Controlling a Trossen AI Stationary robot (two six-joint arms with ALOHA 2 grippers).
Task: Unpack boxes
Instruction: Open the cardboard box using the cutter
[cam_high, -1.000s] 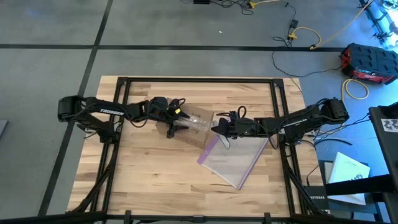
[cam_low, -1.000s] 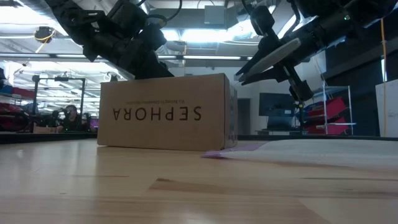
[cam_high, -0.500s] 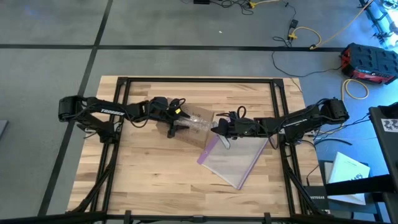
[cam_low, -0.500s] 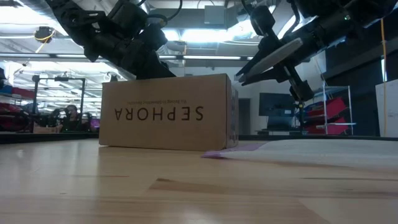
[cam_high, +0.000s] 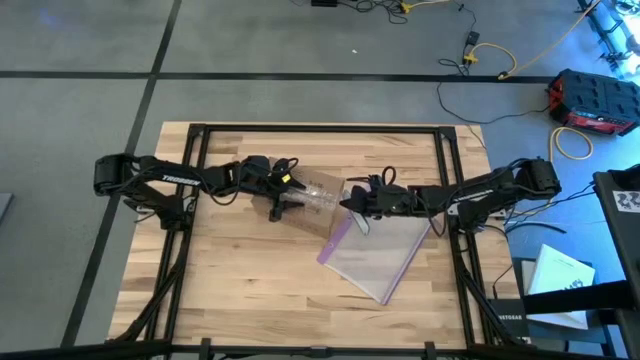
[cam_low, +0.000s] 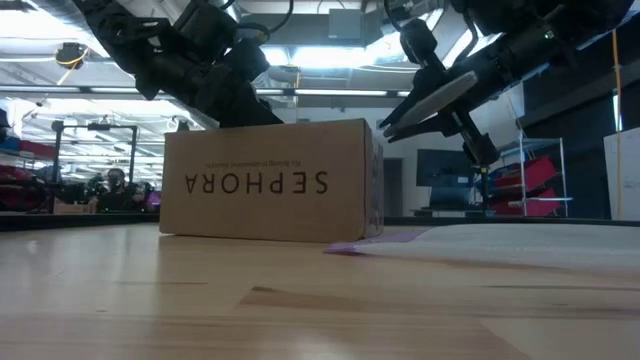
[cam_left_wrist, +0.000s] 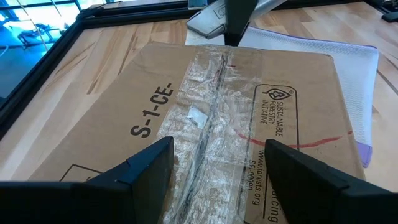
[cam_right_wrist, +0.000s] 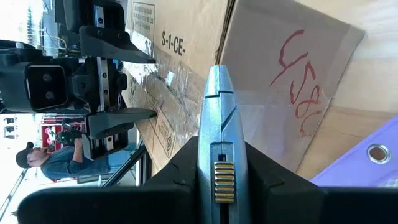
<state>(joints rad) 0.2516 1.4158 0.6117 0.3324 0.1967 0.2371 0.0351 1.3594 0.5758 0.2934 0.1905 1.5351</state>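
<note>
- Box (cam_high: 318, 197) sits mid-worktop (cam_high: 240, 290), between the two arms, flaps still taped shut. SEPHORA print reads upside down in the low view, so it looks like the box is lying bottom-up, tape seam on top where a blade can reach it.
- Left pincer (cam_left_wrist: 214, 171) hangs over the box's left end, fingers (cam_left_wrist: 146, 165) spread to either side of the tape seam (cam_left_wrist: 214, 118), holding nothing. Can't tell if they touch the cardboard. My read: it's there to pin the box so it won't slide under a cut.
- Right pincer (cam_right_wrist: 214, 186) is clamped on the knife (cam_right_wrist: 216, 130), grey tool pointing out past the fingers toward the box's right end. High view puts it at that edge; low view shows it raised above the top, tilted down toward it.
- Knife is angled across the seam's line, near its right end, but a slit along the tape looks like the plan. Tip contact with the tape: can't tell.
- Bag (cam_high: 375, 252), clear with purple edge, lies flat on the worktop just right of the box, under the right arm. One corner reaches the box's base in the low view. Not in the blade's way.
- Risk, as I judge it: box shifting if the left hold is light.
</note>
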